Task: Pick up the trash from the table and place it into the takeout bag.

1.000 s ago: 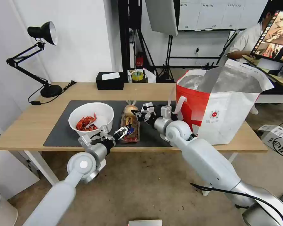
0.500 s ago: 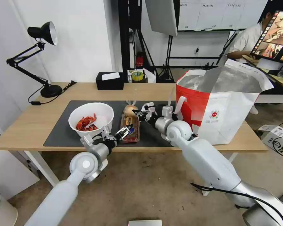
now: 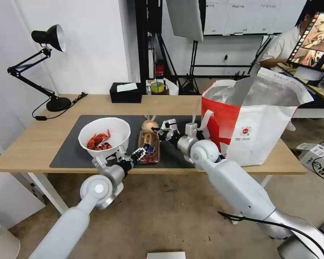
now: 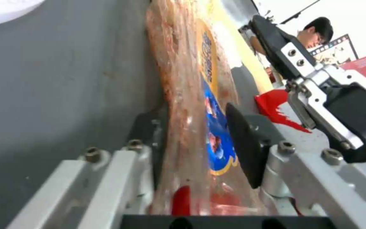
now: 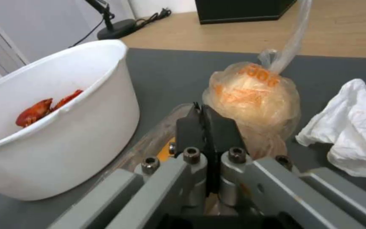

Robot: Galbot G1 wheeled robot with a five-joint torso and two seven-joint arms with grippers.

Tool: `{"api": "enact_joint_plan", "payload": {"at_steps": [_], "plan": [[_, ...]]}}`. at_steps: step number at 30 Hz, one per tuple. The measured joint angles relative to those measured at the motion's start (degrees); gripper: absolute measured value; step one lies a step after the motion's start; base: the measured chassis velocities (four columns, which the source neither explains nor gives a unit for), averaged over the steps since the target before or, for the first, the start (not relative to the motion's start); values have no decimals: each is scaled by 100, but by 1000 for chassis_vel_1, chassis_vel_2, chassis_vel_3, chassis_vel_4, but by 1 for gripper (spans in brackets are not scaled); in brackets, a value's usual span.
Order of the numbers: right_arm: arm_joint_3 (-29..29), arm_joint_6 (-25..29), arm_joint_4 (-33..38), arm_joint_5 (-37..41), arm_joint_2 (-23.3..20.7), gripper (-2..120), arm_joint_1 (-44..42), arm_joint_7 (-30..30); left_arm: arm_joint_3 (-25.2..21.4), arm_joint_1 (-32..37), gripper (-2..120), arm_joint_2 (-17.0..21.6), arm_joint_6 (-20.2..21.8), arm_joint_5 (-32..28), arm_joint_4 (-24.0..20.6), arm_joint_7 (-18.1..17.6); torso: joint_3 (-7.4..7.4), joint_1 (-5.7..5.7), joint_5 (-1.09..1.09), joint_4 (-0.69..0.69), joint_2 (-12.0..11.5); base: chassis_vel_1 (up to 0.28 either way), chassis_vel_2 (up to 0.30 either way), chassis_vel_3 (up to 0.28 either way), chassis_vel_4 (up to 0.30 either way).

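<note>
Left gripper (image 4: 200, 140): closing around the near end of the clear tray (image 3: 149, 145), one finger (image 4: 242, 148) on each side.
Tray axis: its length runs straight away from the left gripper, toward the bagged bun (image 5: 253, 95) at its far end.
Right gripper (image 5: 208, 127): fingers pressed together at the tray's far end, bun just beyond, tissue (image 5: 352, 127) beside.
Nearer arm: judged the left, already closing.
Takeout bag (image 3: 255, 122): beyond the right gripper, mouth open upward.
</note>
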Motion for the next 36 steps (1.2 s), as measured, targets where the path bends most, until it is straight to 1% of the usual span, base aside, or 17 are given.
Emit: {"api": "enact_joint_plan", "payload": {"at_steps": [1,3,5,6,7,9,10,12,30,35,36], "plan": [[0,0,0,0,0,0,0,0,0,0,36,0,0,0,0,0,0,0,0,0,0,0,0,0,0],[4,-1,-14,0,16,0,-15,0,1,14,25,18,-5,7,-18,0,0,0,0,0,0,0,0,0,0],[5,-1,-18,0,20,0,-16,0,1,16,23,25,-5,8,-21,0,0,0,0,0,0,0,0,0,0],[5,-4,-21,0,31,0,-17,0,0,19,15,34,-8,10,-28,0,0,0,0,0,0,0,0,0,0],[6,-5,-23,0,36,0,-17,0,-1,20,9,40,-10,12,-34,0,0,0,0,0,0,0,0,0,0],[6,-7,-23,0,39,0,-17,-1,-3,20,8,42,-11,13,-36,0,0,0,0,0,0,0,0,0,0],[6,-11,-24,0,44,0,-17,-1,-6,21,2,45,-13,16,-41,0,0,0,0,0,0,0,0,0,0],[6,-15,-25,0,44,0,-17,-1,-8,21,0,46,-15,18,-44,1,0,0,0,0,0,0,0,0,0],[5,-34,-5,20,13,0,-71,-1,-46,72,0,39,-43,7,-165,21,0,0,0,0,0,0,0,0,0],[116,101,199,98,-45,0,-174,-27,-91,111,0,39,-58,-2,-240,25,0,0,1,1,-2,0,0,0,0],[167,177,343,110,-115,0,-230,-24,-112,123,0,39,-60,-9,-280,25,0,0,1,1,-1,0,0,0,0]]}}
